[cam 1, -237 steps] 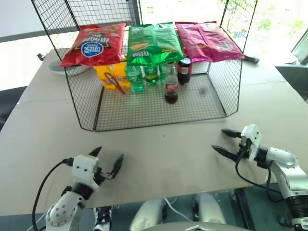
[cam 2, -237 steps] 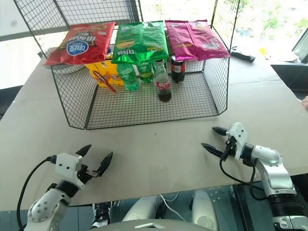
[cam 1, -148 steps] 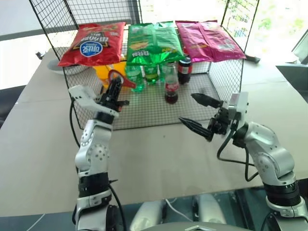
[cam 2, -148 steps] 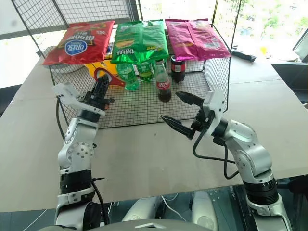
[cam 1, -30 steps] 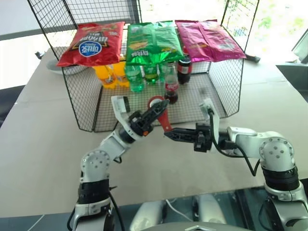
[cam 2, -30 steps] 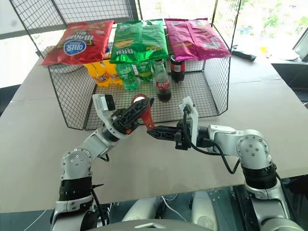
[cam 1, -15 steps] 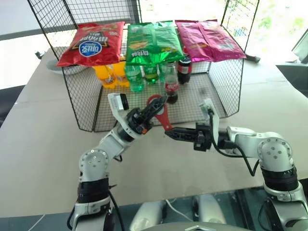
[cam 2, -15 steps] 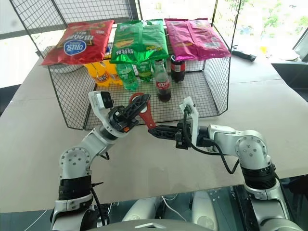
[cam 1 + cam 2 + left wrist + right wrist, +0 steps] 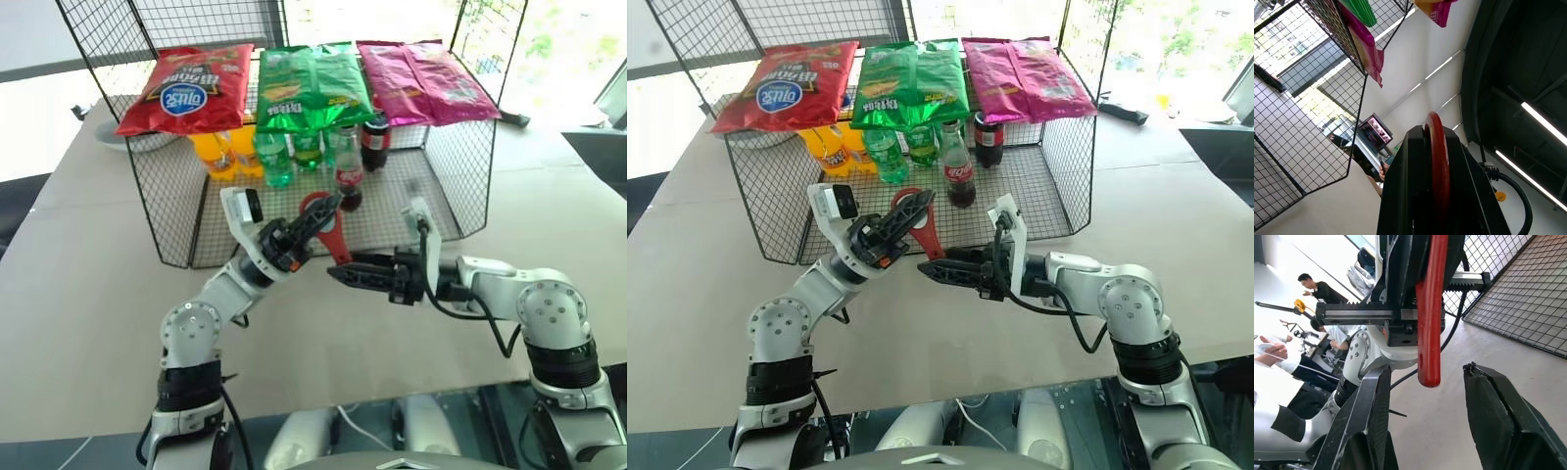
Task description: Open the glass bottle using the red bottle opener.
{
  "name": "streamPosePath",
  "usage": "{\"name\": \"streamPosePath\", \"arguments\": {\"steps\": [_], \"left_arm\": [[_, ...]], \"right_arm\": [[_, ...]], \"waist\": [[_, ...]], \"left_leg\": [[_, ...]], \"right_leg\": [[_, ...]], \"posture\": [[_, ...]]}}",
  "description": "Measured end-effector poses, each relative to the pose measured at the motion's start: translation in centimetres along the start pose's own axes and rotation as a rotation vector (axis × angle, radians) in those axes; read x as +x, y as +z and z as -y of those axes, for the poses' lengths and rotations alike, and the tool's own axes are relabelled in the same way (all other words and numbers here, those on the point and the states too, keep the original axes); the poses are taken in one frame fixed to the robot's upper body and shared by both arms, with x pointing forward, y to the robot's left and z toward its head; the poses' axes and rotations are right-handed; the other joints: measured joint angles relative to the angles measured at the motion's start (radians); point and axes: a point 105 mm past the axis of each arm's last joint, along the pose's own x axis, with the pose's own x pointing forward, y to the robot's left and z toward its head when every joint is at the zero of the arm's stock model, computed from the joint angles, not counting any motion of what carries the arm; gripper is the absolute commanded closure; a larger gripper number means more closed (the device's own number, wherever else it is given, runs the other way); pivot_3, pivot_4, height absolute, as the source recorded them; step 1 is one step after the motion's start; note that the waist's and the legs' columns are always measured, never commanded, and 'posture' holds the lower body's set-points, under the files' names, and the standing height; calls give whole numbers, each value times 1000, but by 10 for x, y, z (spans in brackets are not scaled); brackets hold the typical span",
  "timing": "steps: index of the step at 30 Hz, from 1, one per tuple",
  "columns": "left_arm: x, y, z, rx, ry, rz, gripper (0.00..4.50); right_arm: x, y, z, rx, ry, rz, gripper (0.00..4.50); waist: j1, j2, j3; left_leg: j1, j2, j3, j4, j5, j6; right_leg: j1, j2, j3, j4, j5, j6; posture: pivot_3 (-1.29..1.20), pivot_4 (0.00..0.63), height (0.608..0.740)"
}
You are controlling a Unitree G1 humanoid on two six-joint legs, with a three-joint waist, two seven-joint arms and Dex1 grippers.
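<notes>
Wire rack: sits on the table with the snacks and drinks.
Bottle: upright inside the rack, cap on, well behind both arms.
Left claw: clamped shut on the opener, ring end up, handle hanging free.
Right claw: fingers spread either side of the handle tip, touching nothing.
Risk: if the left lets go before the right closes, the opener drops; a hasty pinch at the very tip could let it swivel.

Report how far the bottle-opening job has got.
Done: the left gripper is shut on the red bottle opener, lifted off the table. In hand: the right gripper, open, brackets its handle end without touching. Left: the glass bottle stands capped in the wire rack.
</notes>
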Motion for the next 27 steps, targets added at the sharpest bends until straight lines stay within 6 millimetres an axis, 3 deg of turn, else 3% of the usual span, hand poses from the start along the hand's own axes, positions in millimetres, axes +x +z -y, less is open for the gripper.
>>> {"name": "streamPosePath", "arguments": {"steps": [4, 11, 20, 24, 27], "left_arm": [[0, 0, 0, -1, 0, -1, 4500], [1, -1, 2, -13, -13, 3, 4500], [0, -1, 1, -44, -28, 13, 4500], [-3, -1, -3, -35, -16, 15, 3125], [-5, -1, -5, -28, -11, 12, 1469]], "right_arm": [[2, 2, -3, 0, 14, 3, 2171], [-2, 2, -4, 4, 17, -10, 4438], [-2, 2, -5, 10, 24, -14, 4438], [-2, 1, -4, 7, 18, -21, 4500], [-3, 1, -4, 7, 13, -24, 4500]], "waist": [[0, 0, 0], [0, 0, 0], [0, 0, 0], [0, 0, 0], [0, 0, 0]], "left_leg": [[0, 0, 0, 0, 0, 0], [0, 0, 0, 0, 0, 0], [0, 0, 0, 0, 0, 0], [0, 0, 0, 0, 0, 0], [0, 0, 0, 0, 0, 0]], "right_leg": [[0, 0, 0, 0, 0, 0], [0, 0, 0, 0, 0, 0], [0, 0, 0, 0, 0, 0], [0, 0, 0, 0, 0, 0], [0, 0, 0, 0, 0, 0]], "posture": [[0, 150, 740], [0, 150, 740], [0, 150, 740], [0, 150, 740], [0, 150, 740]]}}
